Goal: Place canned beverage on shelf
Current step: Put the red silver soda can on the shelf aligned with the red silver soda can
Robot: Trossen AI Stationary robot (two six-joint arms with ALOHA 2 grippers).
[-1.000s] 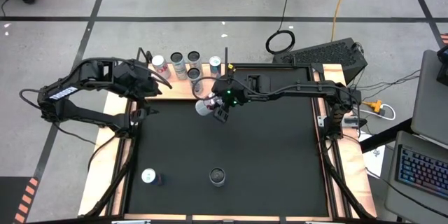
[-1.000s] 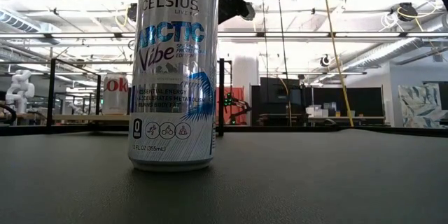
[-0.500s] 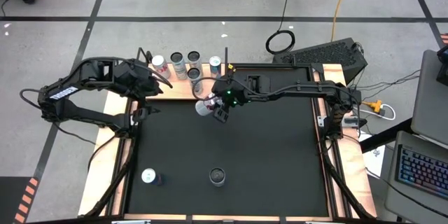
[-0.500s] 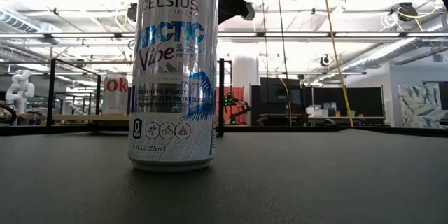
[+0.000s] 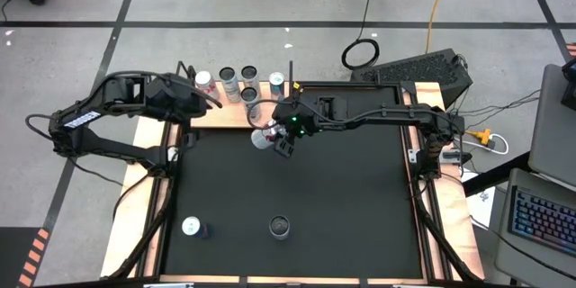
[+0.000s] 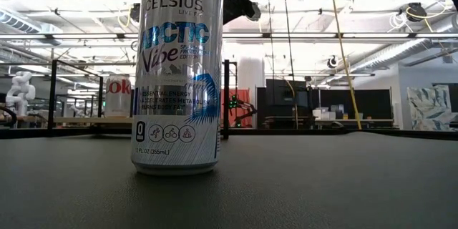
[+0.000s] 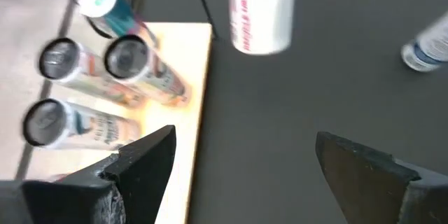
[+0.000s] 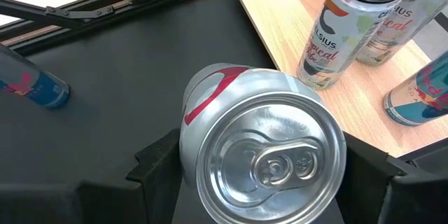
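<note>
The shelf (image 5: 223,113), a light-wood board with thin black rods, stands at the mat's far edge and carries several upright cans (image 5: 248,76). It also shows in the right wrist view (image 8: 269,3) and the left wrist view (image 7: 190,77). My right gripper (image 5: 272,139) is shut on a silver and red can (image 8: 262,147) just in front of the shelf's near edge. That can also shows in the left wrist view (image 7: 259,10). My left gripper (image 7: 241,175) is open and empty above the shelf's left end (image 5: 200,99). My right gripper pinches the silver and red can between its two fingers, on opposite sides of its wall just below the top rim (image 8: 187,134). The fingers (image 8: 157,164) slant down from the table's right side. The can is tilted, top leaning right. I cannot tell whether its base rests on the mat.
A tall Celsius can (image 6: 175,71) stands on the black mat near the front edge (image 5: 280,226). A small blue can (image 5: 191,226) stands at the near left. A silver and red cola can (image 6: 118,94) stands at the shelf's left end. Wooden strips edge the mat.
My left gripper has shifted slightly above the shelf's left end. My right gripper and its can have kept still.
</note>
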